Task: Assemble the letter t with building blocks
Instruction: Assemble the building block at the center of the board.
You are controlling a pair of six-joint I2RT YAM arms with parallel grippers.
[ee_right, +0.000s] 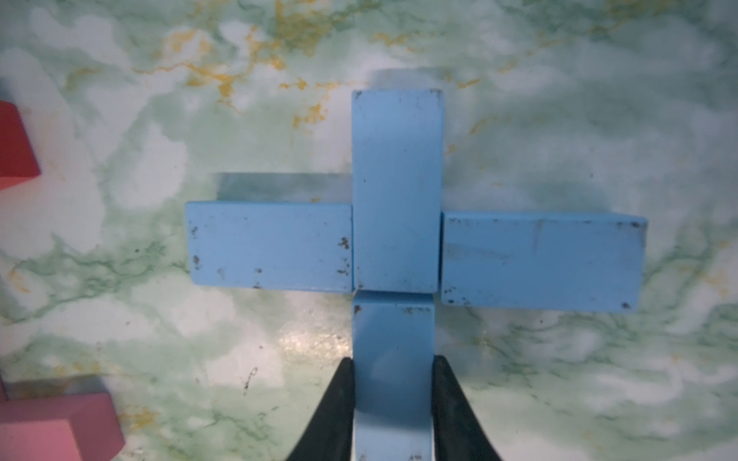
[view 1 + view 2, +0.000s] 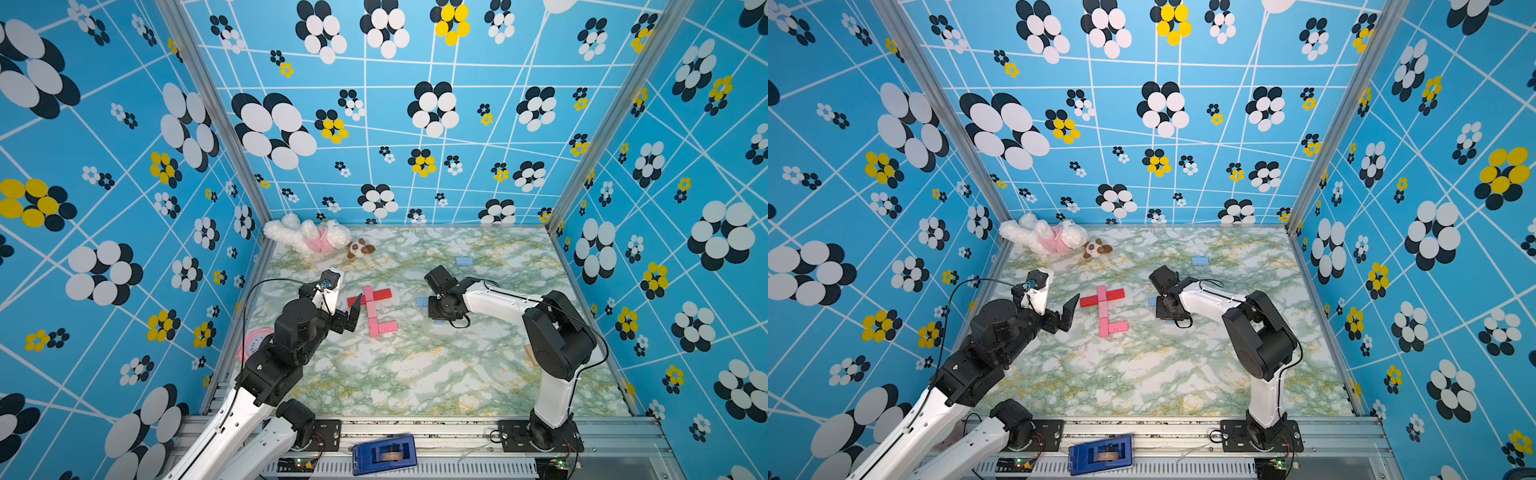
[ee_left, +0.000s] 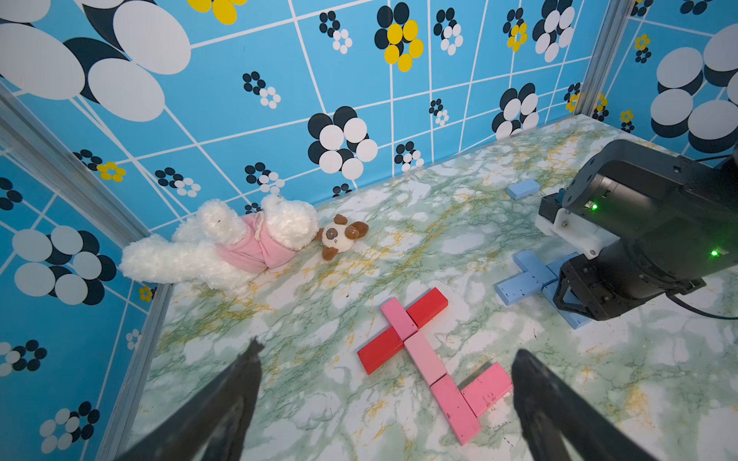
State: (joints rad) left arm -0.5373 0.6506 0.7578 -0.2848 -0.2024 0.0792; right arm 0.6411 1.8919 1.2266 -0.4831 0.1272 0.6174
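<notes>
Right wrist view has the right hand (image 1: 393, 359) narrowed onto a light-blue block (image 1: 393, 331), its black tapered fingers (image 1: 333, 403) pressed against the block's long sides. This flat, matte rectangle with chipped corners lies on the glossy green-marbled bench (image 1: 120, 303), its short end meeting an upper blue block (image 1: 397, 191) in line with it. A blue arm block (image 1: 271, 245) and an opposite arm block (image 1: 539, 259) butt that upper piece from either side, making a cross. In the left wrist view the left hand (image 3: 387, 351) hangs spread wide, holding nothing, just beside a second figure near the bench's middle. That figure is three pink blocks (image 3: 425, 357) laid end to end, a pink foot block (image 3: 487, 389) jutting sideways at one end, and two red blocks (image 3: 379, 355) set crosswise against the pink one at the other end. A spare blue block (image 2: 464, 261) lies alone farther back in both top views. A fluffy white plush toy (image 3: 239, 243) in a pink top sprawls by the back wall.
</notes>
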